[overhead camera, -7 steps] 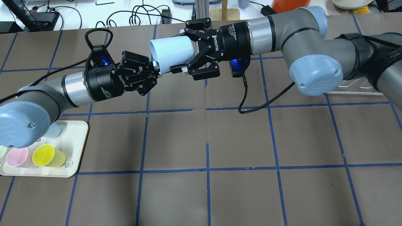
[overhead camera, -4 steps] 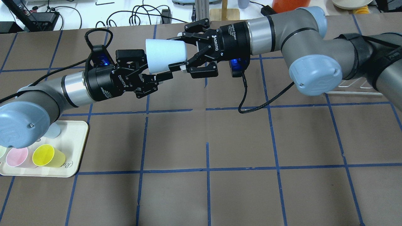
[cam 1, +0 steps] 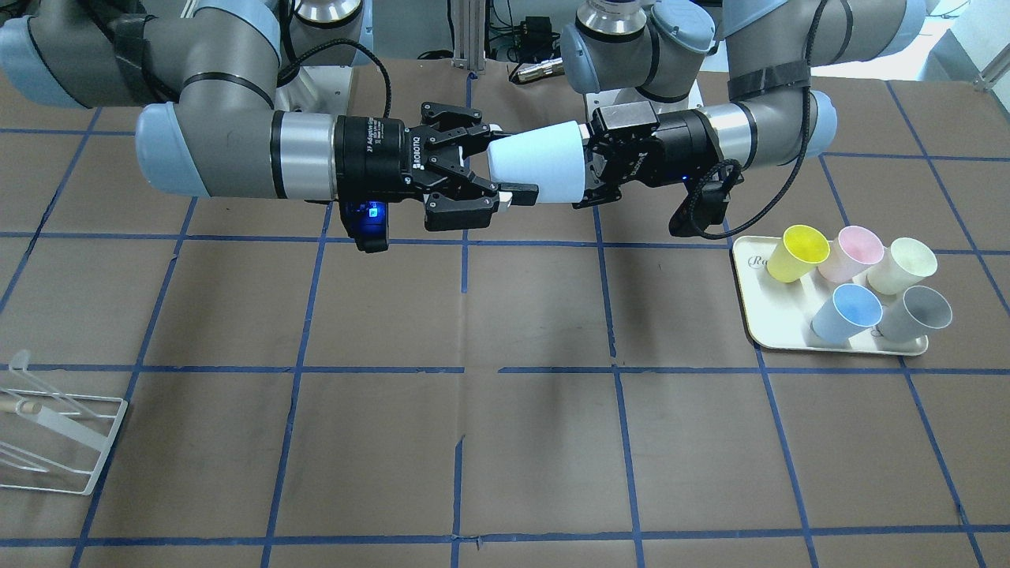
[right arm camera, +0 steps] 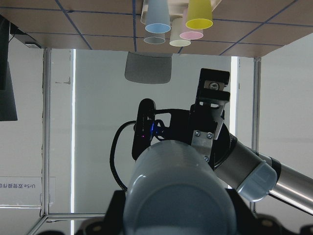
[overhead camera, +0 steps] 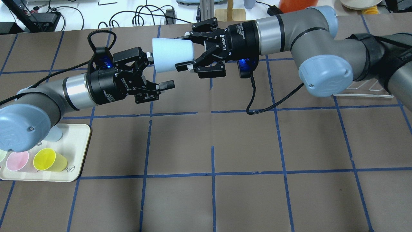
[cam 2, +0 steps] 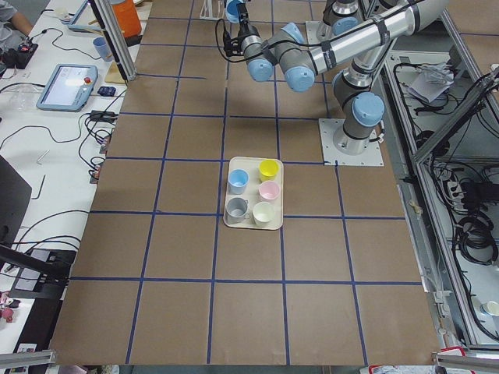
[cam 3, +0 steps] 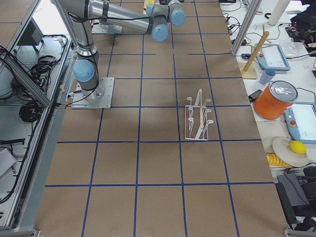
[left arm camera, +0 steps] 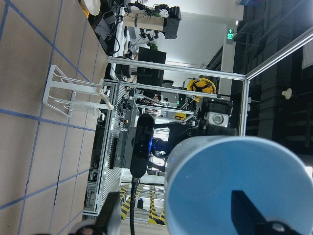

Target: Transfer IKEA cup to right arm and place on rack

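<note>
Above the worktop (overhead camera: 244, 141), between my arms, my right tool (overhead camera: 185, 51) pinches the IKEA cup (overhead camera: 172, 53) at its narrow end; my left tool (overhead camera: 158, 70) stands spread wide, gripping nothing. Handover looks done, I judge. Next: draw the left clear, then swing the cup to the rack (cam 1: 55, 442), well away. Both tools read ROBOTIQ; script on the tray (cam 1: 759, 312) is illegible.

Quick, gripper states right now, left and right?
Left gripper: open, one finger inside the cup's mouth, the other outside its wall.
Right gripper: shut on the cup.
</note>
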{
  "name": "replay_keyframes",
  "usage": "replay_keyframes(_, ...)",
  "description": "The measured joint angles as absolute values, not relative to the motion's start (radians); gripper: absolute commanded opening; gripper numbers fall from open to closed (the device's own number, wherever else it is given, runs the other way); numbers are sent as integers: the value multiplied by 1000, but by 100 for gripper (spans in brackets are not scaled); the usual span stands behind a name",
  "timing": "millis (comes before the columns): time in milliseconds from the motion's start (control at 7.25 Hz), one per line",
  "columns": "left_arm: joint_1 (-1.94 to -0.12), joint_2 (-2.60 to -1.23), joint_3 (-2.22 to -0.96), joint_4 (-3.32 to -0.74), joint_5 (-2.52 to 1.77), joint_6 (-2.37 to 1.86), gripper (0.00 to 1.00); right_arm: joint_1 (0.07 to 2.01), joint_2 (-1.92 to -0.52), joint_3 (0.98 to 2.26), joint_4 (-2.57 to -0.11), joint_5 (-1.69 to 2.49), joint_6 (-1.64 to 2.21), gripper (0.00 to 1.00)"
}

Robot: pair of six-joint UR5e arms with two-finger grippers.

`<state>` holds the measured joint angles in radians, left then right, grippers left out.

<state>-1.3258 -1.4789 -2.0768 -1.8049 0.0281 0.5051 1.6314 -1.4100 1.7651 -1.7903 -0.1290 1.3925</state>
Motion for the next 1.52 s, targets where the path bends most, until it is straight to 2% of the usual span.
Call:
replay_keyframes(1241, -1320, -1477, -2063, -1792, 102, 446, 96, 1461, -1461, 1771, -1798, -235, 1463, 3)
replay_keyframes(1517, -1314, -1484, -1941, -1781, 359, 333, 97, 1416, -1468, 1769, -1798, -299, 1459, 3)
